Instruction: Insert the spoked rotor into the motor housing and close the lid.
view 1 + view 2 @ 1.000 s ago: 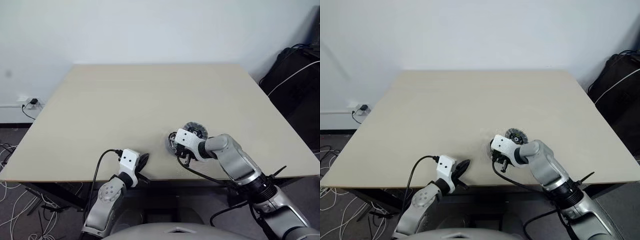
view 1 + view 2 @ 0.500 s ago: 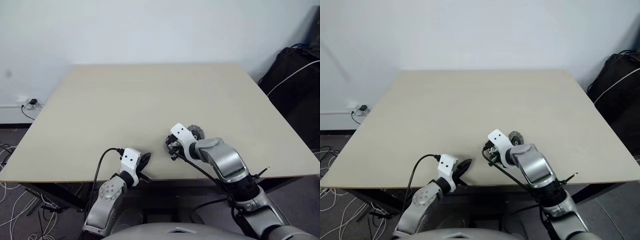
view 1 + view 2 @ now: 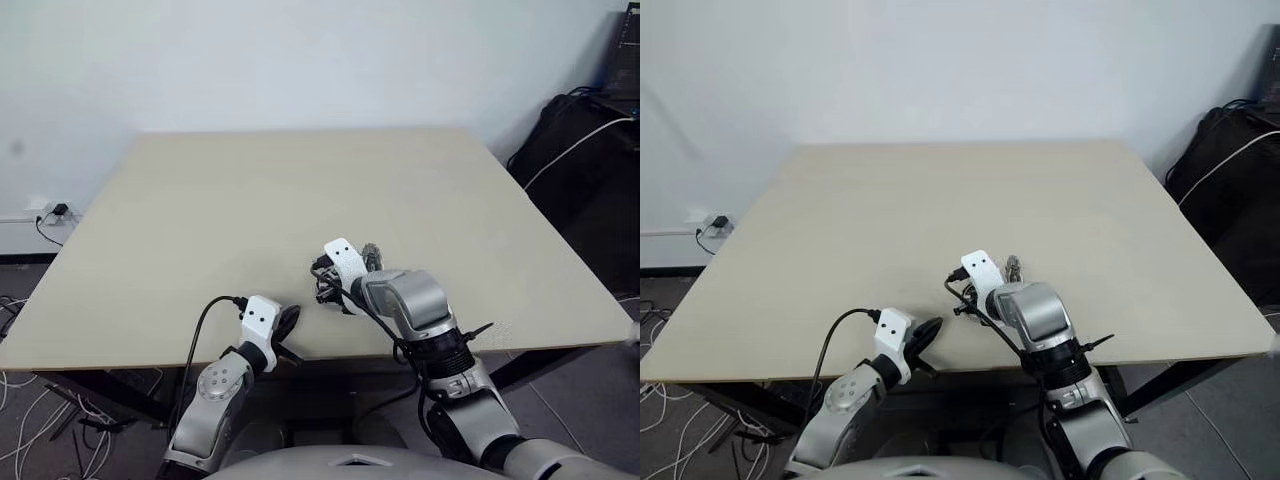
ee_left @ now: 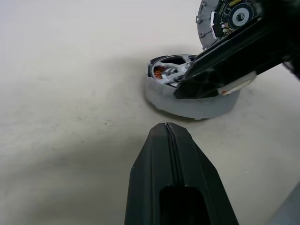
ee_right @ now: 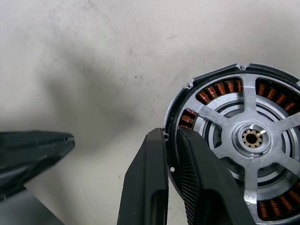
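Two pincers are near the front edge of the tabletop [image 3: 200, 200]: the left pincer [image 4: 168, 133] is fully closed with nothing in it, and the right pincer [image 5: 171, 140] is pinched nearly shut on the rim of the motor housing [image 5: 206, 101]. The spoked rotor [image 5: 253, 136] already sits inside over the copper windings. The lid [image 4: 225, 16] stands tilted on edge just beside it.

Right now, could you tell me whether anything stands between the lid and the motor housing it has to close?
Yes: the right gripper, whose jaws pinch the rim of the motor housing and lie across its open top, over the spoked rotor. The lid stands on edge just beyond. Nothing else visible intervenes.
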### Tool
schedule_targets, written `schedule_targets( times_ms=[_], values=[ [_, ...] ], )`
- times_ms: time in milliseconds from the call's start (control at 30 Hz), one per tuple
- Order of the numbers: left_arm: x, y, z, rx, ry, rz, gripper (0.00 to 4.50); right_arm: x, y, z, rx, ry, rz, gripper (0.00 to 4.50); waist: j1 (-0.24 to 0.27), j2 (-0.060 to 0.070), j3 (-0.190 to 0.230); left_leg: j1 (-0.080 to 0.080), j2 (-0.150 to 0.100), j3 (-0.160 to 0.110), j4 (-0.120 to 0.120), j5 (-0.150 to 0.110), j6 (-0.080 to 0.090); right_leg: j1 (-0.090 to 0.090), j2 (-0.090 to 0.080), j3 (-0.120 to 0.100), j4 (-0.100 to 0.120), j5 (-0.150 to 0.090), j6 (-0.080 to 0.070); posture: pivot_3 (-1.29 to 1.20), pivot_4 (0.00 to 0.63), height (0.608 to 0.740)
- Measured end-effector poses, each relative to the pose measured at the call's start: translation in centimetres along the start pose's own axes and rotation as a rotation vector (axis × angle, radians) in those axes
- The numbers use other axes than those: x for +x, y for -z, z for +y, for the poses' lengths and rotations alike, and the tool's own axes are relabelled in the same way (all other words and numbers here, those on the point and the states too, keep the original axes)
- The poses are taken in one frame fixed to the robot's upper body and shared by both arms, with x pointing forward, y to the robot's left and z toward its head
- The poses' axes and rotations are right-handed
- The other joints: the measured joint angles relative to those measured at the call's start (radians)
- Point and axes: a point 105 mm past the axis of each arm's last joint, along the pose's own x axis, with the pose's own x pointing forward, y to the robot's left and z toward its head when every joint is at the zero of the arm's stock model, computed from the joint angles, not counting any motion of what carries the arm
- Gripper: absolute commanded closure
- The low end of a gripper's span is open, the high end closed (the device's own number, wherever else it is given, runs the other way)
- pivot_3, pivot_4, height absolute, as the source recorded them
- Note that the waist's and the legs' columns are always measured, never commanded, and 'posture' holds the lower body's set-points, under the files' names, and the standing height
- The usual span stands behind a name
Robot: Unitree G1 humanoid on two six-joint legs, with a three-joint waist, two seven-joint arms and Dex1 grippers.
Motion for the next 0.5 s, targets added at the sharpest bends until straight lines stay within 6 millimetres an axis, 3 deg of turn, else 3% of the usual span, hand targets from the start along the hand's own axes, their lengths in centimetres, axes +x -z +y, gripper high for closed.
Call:
schedule_targets(
  times_ms=[267, 367, 500],
  values=[
    [-0.1, 0.1, 0.1, 0.0, -0.003, 0.002, 4.5, 0.1, -0.7, 0.7, 0.007, -0.01, -0.054, 1.16, -0.01, 0.001, 0.0, 0.0, 0.0, 0.0, -0.002, 0.003, 0.001, -0.001, 0.0, 0.0, 0.0, 0.0, 0.0, 0.0, 0.0, 0.74],
    [-0.1, 0.1, 0.1, 0.001, -0.002, 0.002, 4.5, -0.4, -2.0, 1.9, 0.033, -0.06, -0.124, 1.16, -0.013, 0.001, 0.0, 0.0, 0.0, -0.001, -0.003, 0.003, 0.001, -0.002, 0.0, 0.0, 0.0, 0.0, 0.0, 0.0, 0.0, 0.74],
    [-0.1, 0.1, 0.1, 0.003, 0.002, 0.005, 4.5, -2.2, -5.4, 3.8, 0.069, -0.156, -0.337, 1.16, -0.015, 0.002, 0.0, -0.001, 0.0, -0.001, -0.003, 0.002, -0.001, -0.002, 0.0, 0.0, 0.0, 0.0, 0.0, 0.0, 0.0, 0.74]
  ],
)
